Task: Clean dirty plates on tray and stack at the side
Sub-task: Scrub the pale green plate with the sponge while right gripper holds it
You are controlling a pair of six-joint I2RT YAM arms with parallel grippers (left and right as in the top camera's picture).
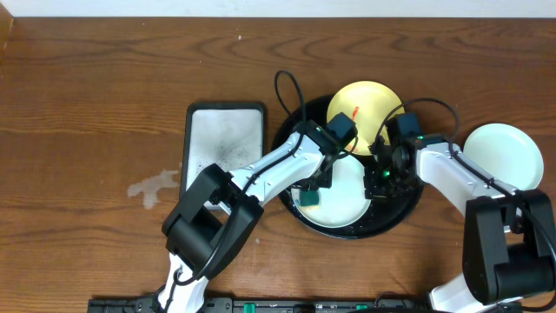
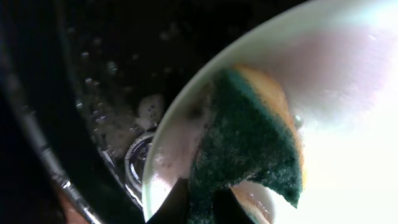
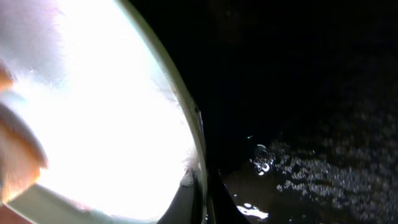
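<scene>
Brown wood table (image 1: pixel 87 104), big black tray (image 1: pixel 347 233) in the middle. Scrubbing step: left gripper (image 1: pixel 311 193) shut tight on green sponge (image 2: pixel 249 143), pressed on mint plate (image 1: pixel 347 196) in tray. Right gripper (image 1: pixel 380 178) pinching its rim. Next, likely: rub pink off, then stack by clean plate (image 1: pixel 504 156).

The left arm (image 1: pixel 261 169) is reaching from the near edge up and rightward, wrist pitching down, with the left gripper (image 1: pixel 310 193) pinching a sponge (image 2: pixel 249 143) between its dark fingers (image 2: pixel 169 210). The right arm (image 1: pixel 452 169) is bending in from the right side, its wrist also tilting down, the right gripper (image 1: pixel 380 181) clamping a plate (image 3: pixel 112 112) by the rim. The two grippers are working near each other.
</scene>
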